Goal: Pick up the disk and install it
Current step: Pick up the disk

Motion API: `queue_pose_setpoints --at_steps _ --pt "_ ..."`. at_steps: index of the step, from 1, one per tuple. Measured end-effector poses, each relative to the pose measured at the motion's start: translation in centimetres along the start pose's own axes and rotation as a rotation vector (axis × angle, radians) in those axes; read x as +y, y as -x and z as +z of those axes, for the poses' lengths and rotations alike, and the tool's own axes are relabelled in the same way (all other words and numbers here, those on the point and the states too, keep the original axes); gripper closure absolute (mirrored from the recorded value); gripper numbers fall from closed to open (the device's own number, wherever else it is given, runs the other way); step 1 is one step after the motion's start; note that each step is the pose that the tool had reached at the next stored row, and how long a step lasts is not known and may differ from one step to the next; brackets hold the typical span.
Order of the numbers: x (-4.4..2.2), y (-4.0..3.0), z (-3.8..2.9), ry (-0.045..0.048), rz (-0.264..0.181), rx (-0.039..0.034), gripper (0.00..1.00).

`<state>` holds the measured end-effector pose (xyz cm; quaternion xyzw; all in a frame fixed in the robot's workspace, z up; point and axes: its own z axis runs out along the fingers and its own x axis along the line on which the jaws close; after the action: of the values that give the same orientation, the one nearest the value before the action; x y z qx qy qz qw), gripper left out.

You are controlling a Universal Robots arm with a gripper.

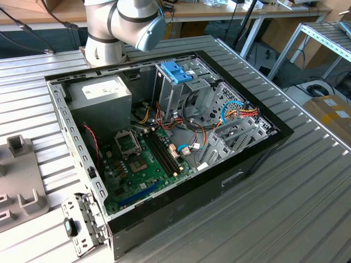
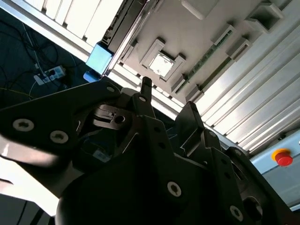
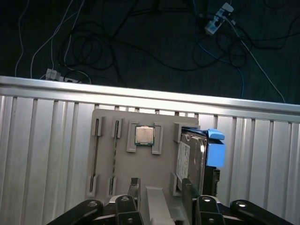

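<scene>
Hovering over a flat grey plastic holder tray (image 3: 108, 154) on the ribbed silver metal desk (image 3: 42, 140), the black two-fingered end effector (image 3: 161, 187) has its fingers (image 3: 135, 186) spread apart with nothing clamped between them. In the first wrist view, the flat rectangular silver-grey metal disk (image 3: 191, 157), with its white printed label and blue plastic carrier frame, sits in the slot at one end of the tray. It is just beside a small square silver processor chip (image 3: 144, 135) lying in its own recess. Two long narrow slots lie on the other side of the chip from the disk. The fingertips are well above the disk, not touching it. Beyond the desk's edge, tangled dark cables (image 3: 117, 42) lie on the floor. In the exterior view the open black computer case (image 1: 219, 186) lies on its side on the desk, close beside the tray at the exterior view's left edge. Inside the case are a green motherboard (image 1: 142, 175), a large grey metal box with a white sticker (image 1: 101, 96) and a blue plastic latch (image 1: 176, 71) on top of the metal cage walls. The silver robot arm (image 1: 118, 24) rises behind the case.
</scene>
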<state>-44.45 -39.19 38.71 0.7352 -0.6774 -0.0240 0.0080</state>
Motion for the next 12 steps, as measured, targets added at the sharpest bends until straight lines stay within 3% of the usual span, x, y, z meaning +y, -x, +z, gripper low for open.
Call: queue_pose_setpoints --at_steps 12 --pt "-0.06 0.39 0.76 -0.0022 0.093 -0.0041 0.52"
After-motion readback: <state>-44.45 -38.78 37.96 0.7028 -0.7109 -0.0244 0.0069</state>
